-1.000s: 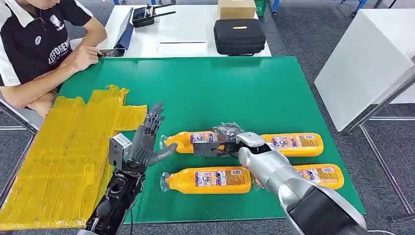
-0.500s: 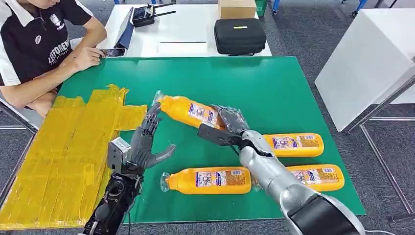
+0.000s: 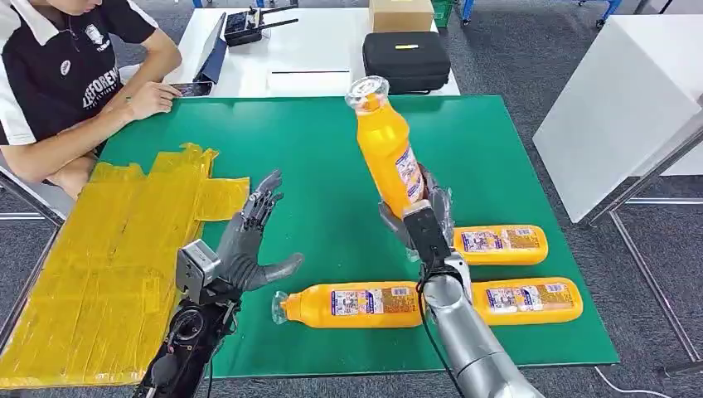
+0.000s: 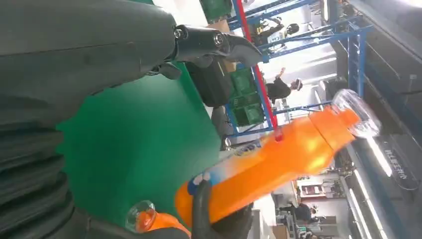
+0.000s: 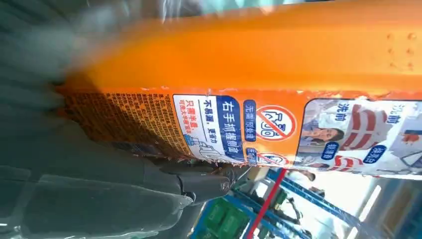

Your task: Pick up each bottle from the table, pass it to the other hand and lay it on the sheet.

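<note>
While our left hand (image 3: 249,245) waits open above the green table (image 3: 332,157), fingers spread and palm turned toward the middle, we hold nothing in it. Nearest us on that table a bottle (image 3: 352,305) lies on its side, cap pointing toward the yellow sheet (image 3: 99,265), with a second bottle (image 3: 530,300) lying just beside its base, on the side away from the sheet. Our right hand (image 3: 419,217) grips the raised bottle (image 3: 388,149) by its lower end, lifted clear of the table and nearly upright, its clear cap on top and tilted slightly toward the sheet. Just to the right of that hand another bottle (image 3: 497,244) lies flat. The sheet covers the table's left part. Beyond the table a person (image 3: 66,75) sits at the far left corner, and a black case (image 3: 404,62) rests on a white table (image 3: 323,58).
</note>
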